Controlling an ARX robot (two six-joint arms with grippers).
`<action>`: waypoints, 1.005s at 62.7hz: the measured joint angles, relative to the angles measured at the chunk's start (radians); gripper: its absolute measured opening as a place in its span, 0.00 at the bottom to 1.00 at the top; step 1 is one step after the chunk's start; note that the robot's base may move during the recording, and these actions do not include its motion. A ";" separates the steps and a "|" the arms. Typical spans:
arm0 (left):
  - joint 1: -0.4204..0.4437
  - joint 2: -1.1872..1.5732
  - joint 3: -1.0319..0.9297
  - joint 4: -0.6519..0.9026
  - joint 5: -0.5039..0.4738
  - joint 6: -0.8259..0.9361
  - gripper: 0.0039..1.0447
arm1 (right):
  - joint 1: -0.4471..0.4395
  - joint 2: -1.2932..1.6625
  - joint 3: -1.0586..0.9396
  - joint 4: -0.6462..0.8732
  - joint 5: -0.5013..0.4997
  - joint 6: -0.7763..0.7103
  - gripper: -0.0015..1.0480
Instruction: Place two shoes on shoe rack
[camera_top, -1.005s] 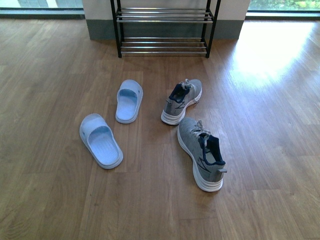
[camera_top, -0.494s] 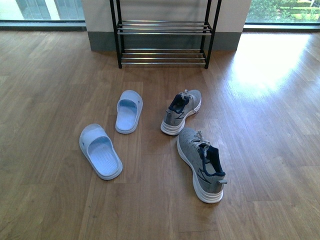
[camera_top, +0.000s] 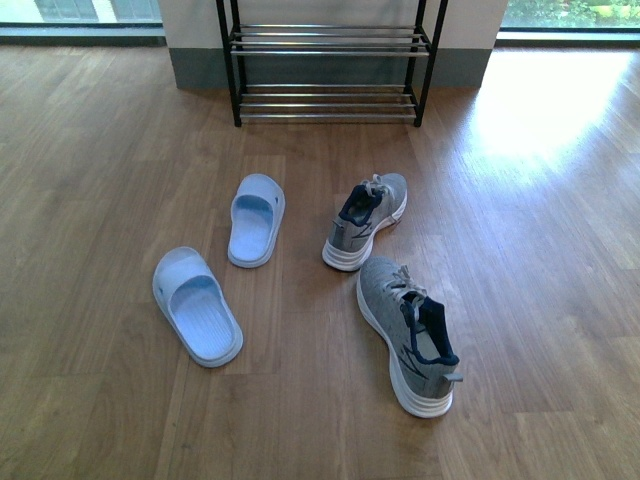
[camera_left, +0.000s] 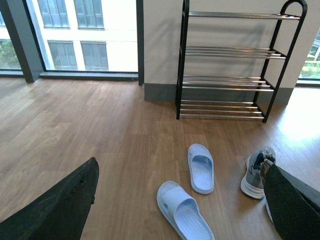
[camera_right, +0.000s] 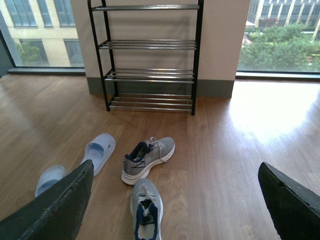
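Front view: near sneaker (camera_top: 408, 335) and far sneaker (camera_top: 365, 222) lay loose on the floor (camera_top: 120, 150) by the slippers (camera_top: 256, 220), well short of the shoe rack (camera_top: 325, 45). Nothing shelved yet.

L wrist: left gripper (camera_left: 180, 170) spread wide, empty.

R wrist: right gripper (camera_right: 175, 169) same, prob readying a grab.

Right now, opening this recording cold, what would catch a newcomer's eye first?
On the wood floor right of centre lie the farther sneaker and the nearer sneaker, both grey with white soles. Left of them lie the farther slide and the nearer slide, both pale blue. Behind them all, against the wall, stands the black shoe rack with no shoe on it.
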 joint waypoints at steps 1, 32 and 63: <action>0.000 0.000 0.000 0.000 0.000 0.000 0.91 | 0.000 0.000 0.000 0.000 0.000 0.000 0.91; 0.000 0.000 0.000 0.000 0.000 0.000 0.91 | 0.000 0.000 0.000 0.000 0.000 0.000 0.91; 0.000 0.000 0.000 0.000 0.000 0.000 0.91 | -0.103 0.586 0.079 0.280 -0.012 0.008 0.91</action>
